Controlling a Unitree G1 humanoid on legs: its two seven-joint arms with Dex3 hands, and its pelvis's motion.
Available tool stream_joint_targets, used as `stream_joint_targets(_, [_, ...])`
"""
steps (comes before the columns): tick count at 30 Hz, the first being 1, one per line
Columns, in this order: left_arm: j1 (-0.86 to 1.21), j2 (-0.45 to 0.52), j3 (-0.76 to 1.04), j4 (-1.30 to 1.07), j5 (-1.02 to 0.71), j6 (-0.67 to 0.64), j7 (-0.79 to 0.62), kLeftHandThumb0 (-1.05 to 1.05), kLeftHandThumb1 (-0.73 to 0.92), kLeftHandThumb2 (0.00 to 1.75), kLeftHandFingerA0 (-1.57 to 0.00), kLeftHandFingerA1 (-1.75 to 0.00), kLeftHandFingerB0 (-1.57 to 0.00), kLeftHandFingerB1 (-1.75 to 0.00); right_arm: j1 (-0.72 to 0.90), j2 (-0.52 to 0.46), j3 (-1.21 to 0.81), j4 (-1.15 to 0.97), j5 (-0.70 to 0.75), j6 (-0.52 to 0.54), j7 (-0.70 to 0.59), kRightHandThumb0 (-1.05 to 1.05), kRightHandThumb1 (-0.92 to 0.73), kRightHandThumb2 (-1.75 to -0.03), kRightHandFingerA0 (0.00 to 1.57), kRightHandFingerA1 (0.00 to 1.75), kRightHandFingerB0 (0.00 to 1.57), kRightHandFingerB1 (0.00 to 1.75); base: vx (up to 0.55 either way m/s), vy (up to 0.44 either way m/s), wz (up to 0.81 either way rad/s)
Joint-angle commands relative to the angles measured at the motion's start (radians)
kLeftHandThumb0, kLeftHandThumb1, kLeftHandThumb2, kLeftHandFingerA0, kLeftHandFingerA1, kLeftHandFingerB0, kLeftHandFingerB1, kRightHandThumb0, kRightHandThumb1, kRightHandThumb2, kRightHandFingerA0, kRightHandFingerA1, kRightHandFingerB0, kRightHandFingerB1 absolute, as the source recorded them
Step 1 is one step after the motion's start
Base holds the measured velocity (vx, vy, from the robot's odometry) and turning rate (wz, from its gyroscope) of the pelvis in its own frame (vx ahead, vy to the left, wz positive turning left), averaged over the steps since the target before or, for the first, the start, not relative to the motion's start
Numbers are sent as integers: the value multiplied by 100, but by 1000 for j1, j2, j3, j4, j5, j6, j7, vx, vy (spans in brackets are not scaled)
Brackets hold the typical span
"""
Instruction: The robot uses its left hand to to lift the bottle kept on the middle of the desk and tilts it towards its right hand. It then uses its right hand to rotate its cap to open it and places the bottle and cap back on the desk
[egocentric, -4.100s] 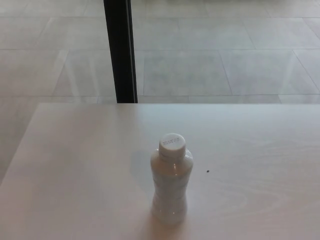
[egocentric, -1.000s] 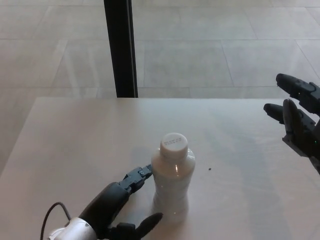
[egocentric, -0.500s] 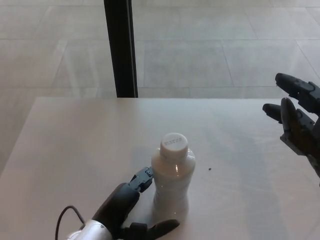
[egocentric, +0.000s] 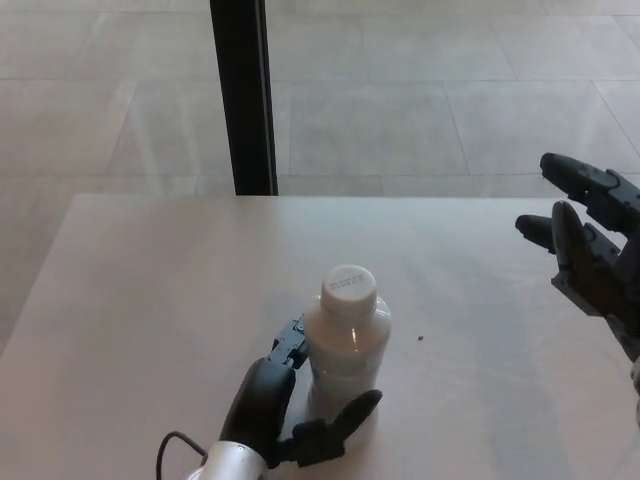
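A white plastic bottle (egocentric: 345, 350) with a white cap (egocentric: 348, 288) stands upright near the middle of the pale desk (egocentric: 150, 300). My left hand (egocentric: 285, 410) is at the bottle's left side and base. Its thumb curls round the front of the base and its fingers (egocentric: 290, 345) reach behind the body, with the bottle still standing on the desk. At the right edge of the head view my right hand (egocentric: 590, 245) hovers above the desk, open, fingers spread, well clear of the bottle.
A black vertical post (egocentric: 243, 95) rises behind the desk's far edge. A tiled floor (egocentric: 420, 100) lies beyond. A small dark speck (egocentric: 421, 338) sits on the desk right of the bottle.
My left hand has slid right and forward against the bottle, its thumb wrapping round the base. My right hand has drifted slightly left. The bottle has not moved.
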Motion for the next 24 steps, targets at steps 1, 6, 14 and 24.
stream_joint_targets(1, [-11, -30, 7, 26, 10, 22, 37, -94, 67, 60, 0, 0, 0, 0, 19, 4, -4, -7, 1, -6, 8, -65, -77, -64, 40, 78, 50, 36, 0, 0, 0])
stream_joint_targets(6, [-20, -71, -4, 36, -7, 61, 30, -91, 53, 80, 0, 0, 0, 0, 22, 5, 9, -16, -5, -2, 7, -66, -78, -64, 37, 76, 49, 35, 0, 0, 0])
stream_joint_targets(14, [-85, -172, -17, 98, 37, 49, 191, -88, 49, 85, 0, -9, 0, 0, 32, -9, -4, -27, -3, 6, 8, -66, -78, -64, 38, 71, 47, 35, 0, 0, 0])
stream_joint_targets(24, [-186, -232, -79, 233, 146, -5, 458, -2, 92, 72, -101, -161, -18, -44, 32, 4, -35, -26, -4, -2, -28, -64, -75, -63, 49, 79, 52, 35, 0, 0, 0])
